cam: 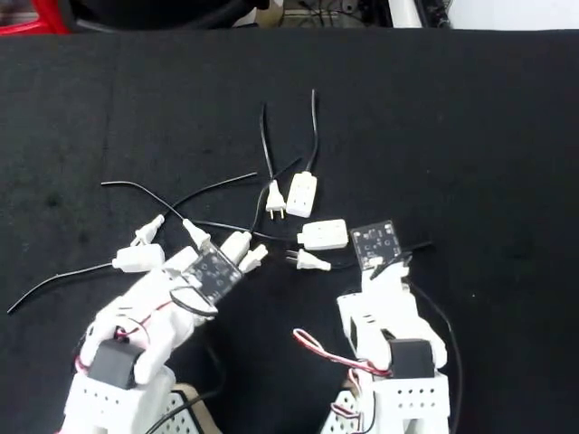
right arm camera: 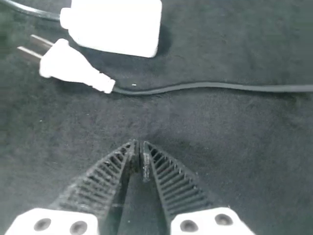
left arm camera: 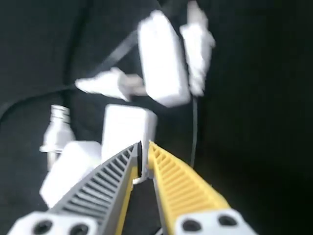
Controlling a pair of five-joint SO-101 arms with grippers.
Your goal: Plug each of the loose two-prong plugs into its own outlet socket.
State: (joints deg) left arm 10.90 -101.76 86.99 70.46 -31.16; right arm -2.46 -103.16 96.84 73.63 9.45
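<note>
Several white two-prong plugs and white outlet sockets on black cords lie mid-table. One socket (cam: 301,193) has a plug (cam: 275,201) beside it. Another socket (cam: 324,234) lies just above a loose plug (cam: 312,262). In the right wrist view that socket (right arm camera: 115,24) and plug (right arm camera: 73,68) lie ahead of my right gripper (right arm camera: 139,145), which is shut and empty above the cloth. My left gripper (left arm camera: 143,145) is shut, its tips above a white block (left arm camera: 128,127); I cannot tell if it grips anything. More plugs (cam: 147,231) and a socket (cam: 138,259) lie to the left.
The table is covered in black cloth (cam: 470,136) with open room on the right and at the back. Black cords (cam: 181,194) loop across the middle. The left arm (cam: 136,334) and right arm (cam: 393,334) stand at the front edge.
</note>
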